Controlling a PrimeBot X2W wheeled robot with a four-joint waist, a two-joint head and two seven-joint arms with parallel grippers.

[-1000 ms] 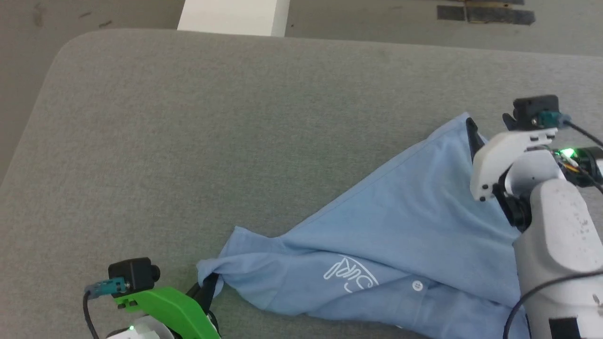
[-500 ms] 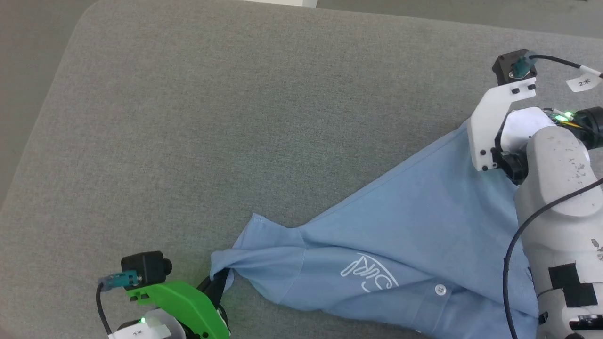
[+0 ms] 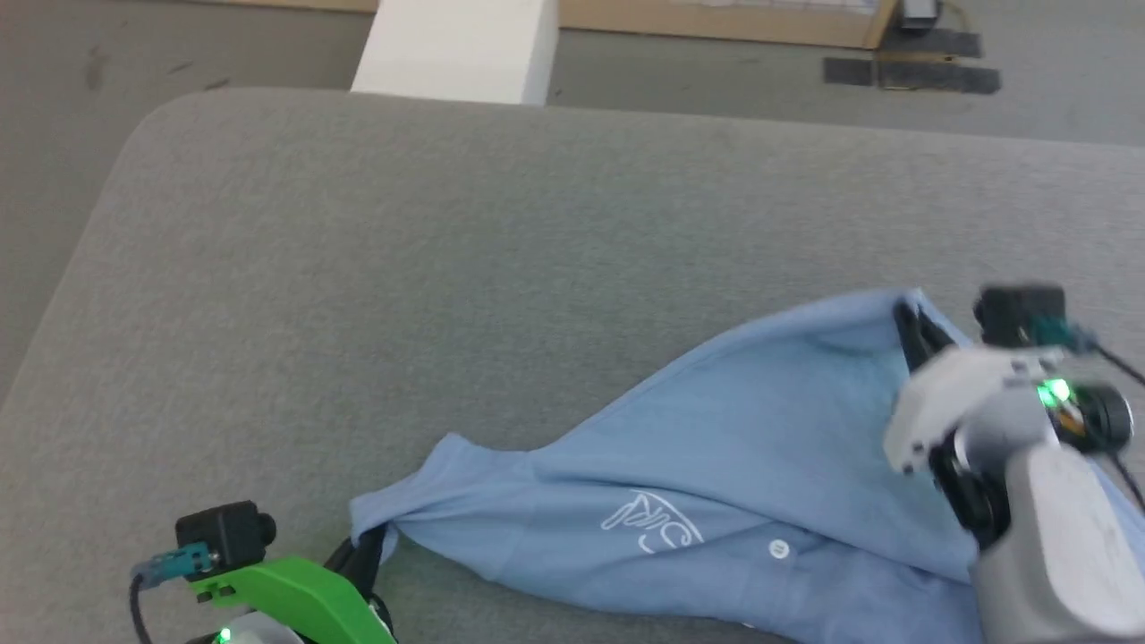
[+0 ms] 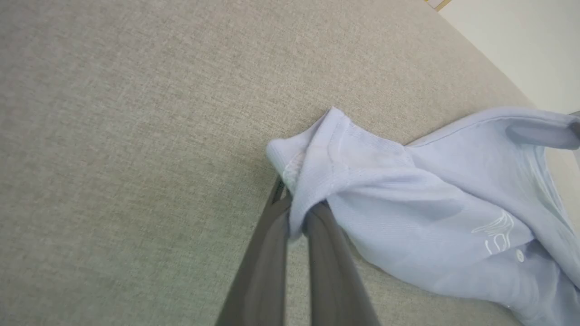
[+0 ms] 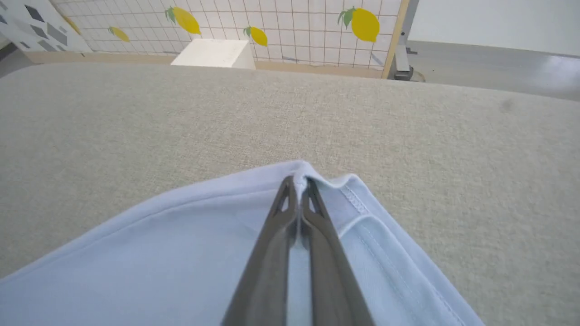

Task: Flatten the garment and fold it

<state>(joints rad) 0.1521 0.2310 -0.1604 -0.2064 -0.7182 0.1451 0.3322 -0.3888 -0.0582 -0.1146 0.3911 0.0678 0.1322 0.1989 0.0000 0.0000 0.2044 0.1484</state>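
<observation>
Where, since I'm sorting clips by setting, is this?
Probably a robot test lab, not a home: a shirt lies on a big grey padded table, tape marks the bare floor, and a lemon-print tiled panel stands behind.

Worktop (image 3: 402,268): grey woven fabric covering, rounded far-left corner, straight far edge. One item lies on it: a light blue garment (image 3: 760,447), in the near-right part, well apart from the far and left edges. Condition: not flat, creased and partly doubled over. The white chest logo (image 3: 651,526) and one white button (image 3: 778,548) face up, close to the near edge. A stitched hem corner (image 5: 355,199) points toward the far edge.
</observation>
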